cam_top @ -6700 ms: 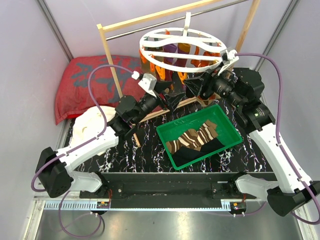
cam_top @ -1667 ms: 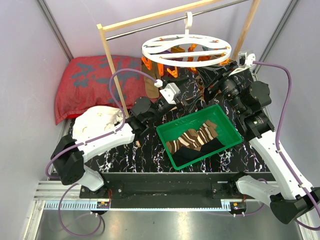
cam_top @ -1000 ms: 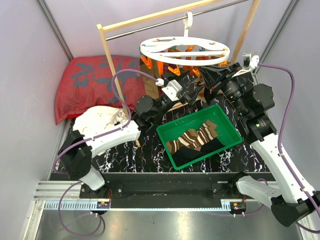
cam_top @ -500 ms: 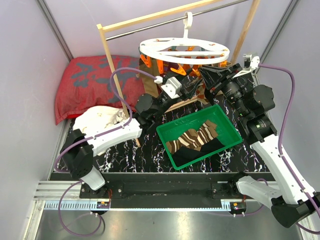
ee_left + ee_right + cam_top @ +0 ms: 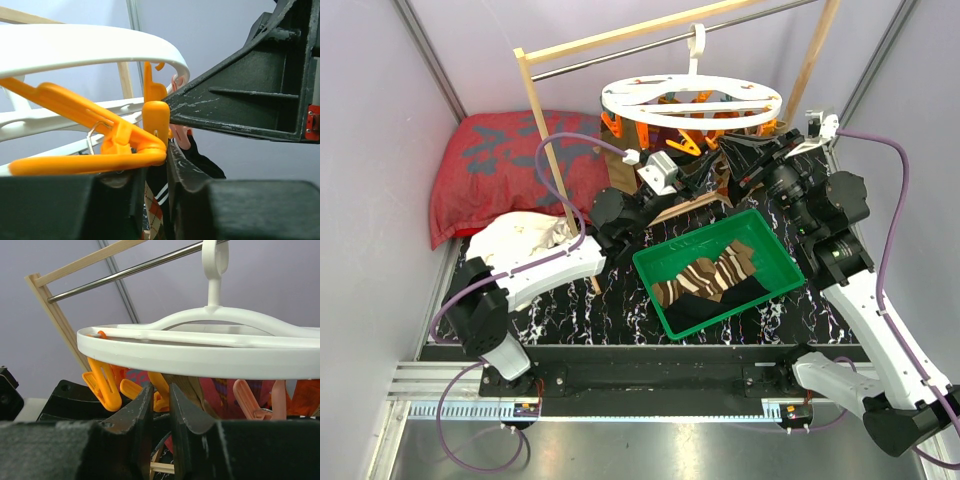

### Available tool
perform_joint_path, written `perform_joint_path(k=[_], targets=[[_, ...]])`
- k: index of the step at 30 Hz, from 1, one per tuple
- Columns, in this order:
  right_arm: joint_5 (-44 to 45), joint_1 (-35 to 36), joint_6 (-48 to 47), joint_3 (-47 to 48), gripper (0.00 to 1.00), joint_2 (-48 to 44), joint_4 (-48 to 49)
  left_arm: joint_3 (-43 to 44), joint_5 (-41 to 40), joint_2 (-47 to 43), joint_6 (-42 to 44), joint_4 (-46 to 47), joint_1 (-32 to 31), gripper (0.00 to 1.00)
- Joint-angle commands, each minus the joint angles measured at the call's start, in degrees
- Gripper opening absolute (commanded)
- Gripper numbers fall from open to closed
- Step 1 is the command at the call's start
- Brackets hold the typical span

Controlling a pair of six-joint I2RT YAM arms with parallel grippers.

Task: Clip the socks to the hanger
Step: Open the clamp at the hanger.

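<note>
Right, I'm watching the hanger (image 5: 200,360) hanging by its hook from the rod (image 5: 125,273) over the tabletop's far edge. Both arms are reaching up under its near rim. The left gripper (image 5: 156,175) is sitting just beneath an orange clip (image 5: 125,142) (the clip is lying across one finger). Its jaws are drawn to a narrow slit, and an argyle sock (image 5: 151,212) is showing in that slit, though I cannot tell whether it is being pinched. The right gripper (image 5: 161,400) is pointing its tip at that same clip, jaws close together, and I cannot tell whether it is holding anything. More socks (image 5: 715,272) are lying in the green tray (image 5: 650,297), right of the tabletop's middle.
</note>
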Motion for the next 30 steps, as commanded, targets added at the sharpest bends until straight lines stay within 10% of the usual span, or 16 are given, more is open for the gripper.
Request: perform_joint_path(k=[1, 15, 30], targets=[[0.0, 0.14, 0.53, -0.27, 0.27, -1.6, 1.27, 1.05, -0.09, -0.66, -2.28, 4.22, 0.15, 0.15], [-3.69, 0.14, -3.77, 0.96, 0.6, -0.9, -1.63, -1.15, -1.24, -5.24, -6.59, -6.23, -0.11, 0.01], [-5.45, 0.05, -4.04, 3.33, 0.6, 2.7, -0.84, 1.57, 0.34, -5.5, -6.76, -13.44, -0.55, 0.01]])
